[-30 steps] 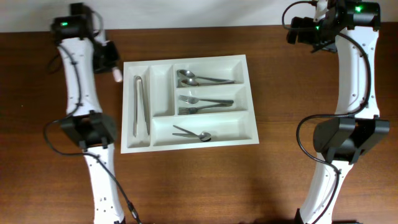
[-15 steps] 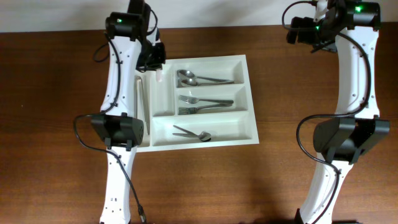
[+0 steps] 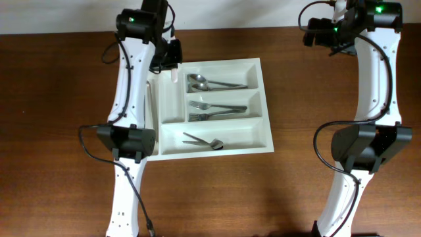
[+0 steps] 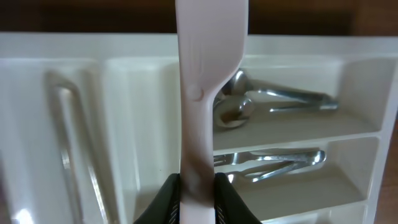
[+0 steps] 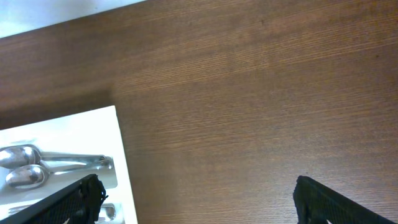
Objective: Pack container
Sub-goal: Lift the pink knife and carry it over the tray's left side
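Left arm has swung in from the table's left side within the last second and now hangs over the far left corner of the container, a white five-compartment cutlery tray that lies flat at mid-table and has not shifted. The left gripper has its jaws clamped narrow on the handle of a pale flat utensil, whose broad end points out across the tray. In the left wrist view the utensil hangs above the tray, roughly over the divider beside the empty second narrow compartment. Tongs fill the outer narrow slot, spoons lie in the far wide bay, forks in the middle one, and two further small steel pieces in the near one. The right gripper waits well apart over bare wood beyond the tray's right edge, jaws wide and holding nothing. The step in hand looks to be placing the pale utensil. Next, judging by the free slot, the arm needs to line the utensil up lengthwise with that compartment, lower it clear of the dividers, and only then spread the jaws.
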Robot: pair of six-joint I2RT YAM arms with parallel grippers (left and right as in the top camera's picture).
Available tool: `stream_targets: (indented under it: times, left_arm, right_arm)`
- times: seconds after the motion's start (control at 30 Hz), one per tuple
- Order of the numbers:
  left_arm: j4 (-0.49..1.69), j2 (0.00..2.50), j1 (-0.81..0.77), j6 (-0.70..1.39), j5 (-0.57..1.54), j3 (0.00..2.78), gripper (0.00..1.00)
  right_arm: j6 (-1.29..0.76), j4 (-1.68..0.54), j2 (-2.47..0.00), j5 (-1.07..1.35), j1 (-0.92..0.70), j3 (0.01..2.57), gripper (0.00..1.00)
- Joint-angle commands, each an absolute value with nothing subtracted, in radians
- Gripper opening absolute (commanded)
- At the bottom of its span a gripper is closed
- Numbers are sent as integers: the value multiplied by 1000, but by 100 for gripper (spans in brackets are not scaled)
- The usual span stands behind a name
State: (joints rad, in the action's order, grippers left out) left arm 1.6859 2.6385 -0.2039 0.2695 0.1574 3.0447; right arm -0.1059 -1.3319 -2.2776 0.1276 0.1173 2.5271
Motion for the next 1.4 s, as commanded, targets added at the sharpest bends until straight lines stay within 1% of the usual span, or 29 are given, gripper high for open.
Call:
stream_targets:
  times: [0.0,0.57,0.83,1.1,1.2,1.37]
  left_arm:
    - [1688,2551,-203,280,71,3064,2]
    - [1688,2551,-203,279,-3,3055,2]
    - [1685,2533,-225,280,-159,2946,2]
    - [1616,2492,-249,303,-135,2721,2]
    - [1617,2492,-252,308,-99,2687,2]
    - [1653,2492,-254,390,-93,2670,2]
  right_arm:
    - [-110,-1332,-2281,122,118,2522,99]
    - [-110,-1332,-2281,122,118,2522,99]
    - [-110,-1332,-2281,122,118,2522,99]
    - [-110,-1332,-2281,122,118,2522,99]
    - [-110,-1332,-2281,122,118,2522,99]
    - [-110,-1332,-2281,122,118,2522,99]
